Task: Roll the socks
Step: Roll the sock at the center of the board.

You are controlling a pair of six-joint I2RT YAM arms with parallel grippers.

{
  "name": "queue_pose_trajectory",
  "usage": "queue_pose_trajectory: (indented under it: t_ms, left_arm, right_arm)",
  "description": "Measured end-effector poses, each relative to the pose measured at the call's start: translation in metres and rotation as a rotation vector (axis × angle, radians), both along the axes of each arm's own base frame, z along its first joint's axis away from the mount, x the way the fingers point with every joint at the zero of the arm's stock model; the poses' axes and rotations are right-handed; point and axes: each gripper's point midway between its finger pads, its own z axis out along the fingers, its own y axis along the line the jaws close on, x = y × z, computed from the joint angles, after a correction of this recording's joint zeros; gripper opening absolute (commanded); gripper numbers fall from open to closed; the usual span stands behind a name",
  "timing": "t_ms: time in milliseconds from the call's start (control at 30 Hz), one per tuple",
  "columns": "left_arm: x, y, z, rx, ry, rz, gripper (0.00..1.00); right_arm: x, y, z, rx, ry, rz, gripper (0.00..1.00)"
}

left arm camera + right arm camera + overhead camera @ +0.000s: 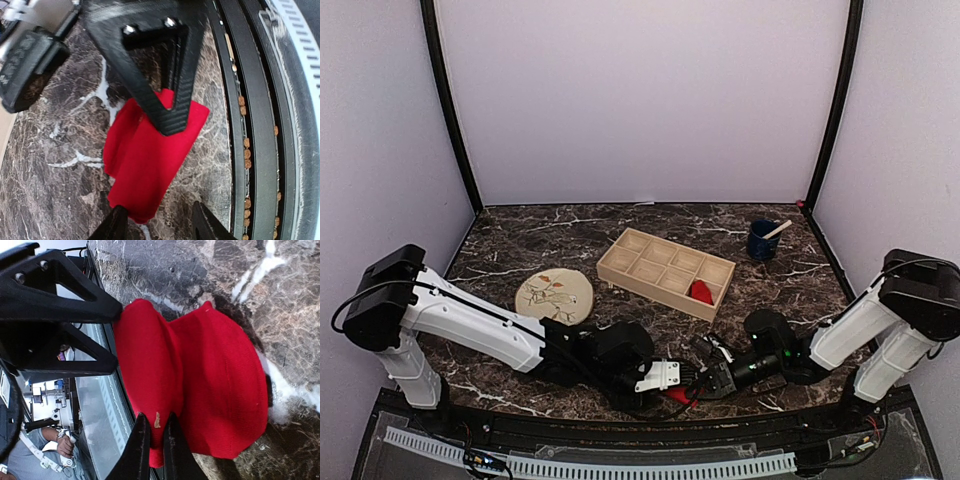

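Note:
A red sock point(681, 396) lies flat on the marble table near the front edge, between my two grippers. In the left wrist view the sock point(150, 155) is a folded strip whose near end sits between my left gripper's point(160, 227) open fingers, touching the left fingertip point(117, 225). My right gripper point(155, 450) is shut on a fold at the sock's point(210, 385) edge. My left gripper point(665, 378) and my right gripper point(705, 378) face each other closely. A second red sock point(701, 291) sits bundled in a compartment of the wooden tray.
A wooden tray point(650, 262) with several compartments stands mid-table. A beige leaf-pattern plate point(556, 296) lies to its left. A blue cup point(761, 240) with a stick stands back right. The table's black front rail point(260, 125) runs right beside the sock.

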Motion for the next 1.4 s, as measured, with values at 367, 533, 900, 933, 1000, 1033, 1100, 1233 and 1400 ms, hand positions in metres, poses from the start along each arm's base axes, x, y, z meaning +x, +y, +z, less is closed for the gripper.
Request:
queue_pose_trajectory:
  t_ms: [367, 533, 900, 933, 1000, 1033, 1100, 1233, 1400]
  left_arm:
    - [0.003, -0.006, -0.012, 0.026, -0.087, -0.025, 0.47]
    - [0.006, -0.016, -0.003, -0.008, -0.126, -0.036, 0.47]
    - [0.004, -0.019, -0.009, 0.008, -0.134, -0.063, 0.47]
    - [0.004, -0.019, -0.01, 0.01, -0.133, -0.065, 0.47]
    - [0.003, -0.018, -0.012, 0.014, -0.13, -0.067, 0.46]
    - [0.003, -0.018, -0.014, 0.018, -0.129, -0.068, 0.46]
    - [0.003, -0.018, -0.017, 0.026, -0.129, -0.071, 0.45]
    - [0.003, -0.017, -0.023, 0.04, -0.129, -0.078, 0.4]
    - [0.003, -0.021, -0.025, 0.043, -0.132, -0.09, 0.24]
  right_arm:
    - [-0.003, -0.001, -0.002, -0.001, 0.026, 0.006, 0.0]
    - [-0.004, 0.0, 0.0, 0.007, 0.027, 0.013, 0.0]
    - [-0.006, -0.001, -0.005, -0.004, 0.041, 0.021, 0.0]
    - [-0.006, -0.001, -0.005, -0.004, 0.042, 0.022, 0.0]
    - [-0.006, -0.001, -0.005, -0.003, 0.042, 0.022, 0.0]
    - [-0.007, -0.001, -0.005, -0.003, 0.043, 0.023, 0.0]
    - [-0.007, -0.001, -0.005, -0.002, 0.044, 0.025, 0.0]
    - [-0.008, -0.002, -0.006, -0.003, 0.046, 0.027, 0.0]
    - [-0.009, -0.003, -0.006, -0.005, 0.05, 0.03, 0.0]
